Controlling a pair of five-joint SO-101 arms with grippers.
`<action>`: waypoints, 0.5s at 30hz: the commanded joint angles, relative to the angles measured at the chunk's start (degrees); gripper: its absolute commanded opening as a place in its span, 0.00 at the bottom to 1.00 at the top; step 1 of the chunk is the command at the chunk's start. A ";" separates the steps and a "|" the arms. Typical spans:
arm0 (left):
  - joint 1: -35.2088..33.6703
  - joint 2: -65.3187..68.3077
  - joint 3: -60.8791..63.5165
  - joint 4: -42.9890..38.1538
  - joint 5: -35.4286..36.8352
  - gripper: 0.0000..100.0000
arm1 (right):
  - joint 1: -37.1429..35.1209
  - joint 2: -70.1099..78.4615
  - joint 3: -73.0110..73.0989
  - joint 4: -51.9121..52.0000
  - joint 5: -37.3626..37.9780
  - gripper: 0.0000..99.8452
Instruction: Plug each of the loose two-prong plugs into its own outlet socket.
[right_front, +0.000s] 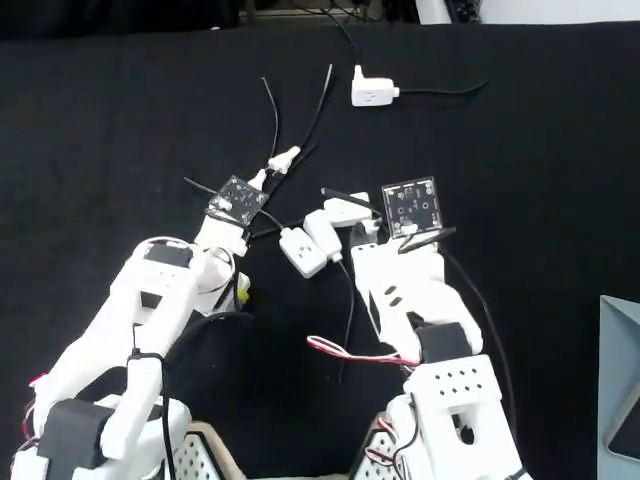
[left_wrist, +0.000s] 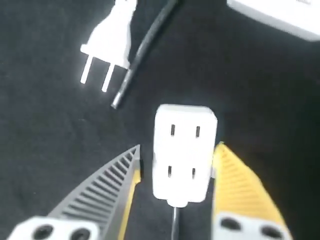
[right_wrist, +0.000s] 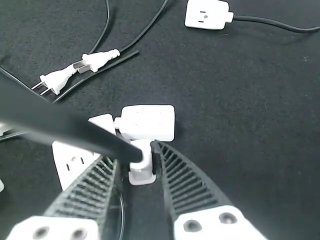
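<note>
high view: two arms, the left arm (right_front: 150, 300) and the right arm (right_front: 410, 290), reach over a black cloth (right_front: 560, 200). there are four white blocks: a cluster of three (right_front: 300, 250) lies close together between the arm tips, and a single outlet (right_front: 375, 93) on a black cord lies well apart toward the far edge. the loose plugs (right_front: 282, 158) lie just beyond the left arm's tip, among thin black cables. broad bare cloth extends to both sides. a grey object (right_front: 620, 370) sits at the right edge; its contents cannot be told. left wrist view: the left gripper (left_wrist: 179, 146) is spread around one double outlet block (left_wrist: 184, 157). the yellow finger (left_wrist: 240, 185) touches the block's side and the grey finger (left_wrist: 112, 185) is just beside it. one two-prong plug (left_wrist: 107, 42) lies beyond with its prongs bare, next to a black cable end (left_wrist: 142, 55). right wrist view: the right gripper (right_wrist: 134, 151) is clamped on one small white plug body (right_wrist: 142, 172) with a black cord, which abuts a white block (right_wrist: 147, 122). two plugs lie end to end farther off, and the single outlet lies beyond them.
</note>
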 joint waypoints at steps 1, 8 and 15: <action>0.48 -0.44 0.92 -0.44 -1.58 0.18 | 0.53 -0.48 -0.57 -1.14 0.62 0.01; 9.36 -1.05 0.92 6.07 -1.23 0.16 | 0.53 -0.48 -0.57 -1.23 0.62 0.01; 8.84 -1.05 -0.57 7.03 2.81 0.21 | 0.53 -0.48 -0.57 -1.14 0.62 0.01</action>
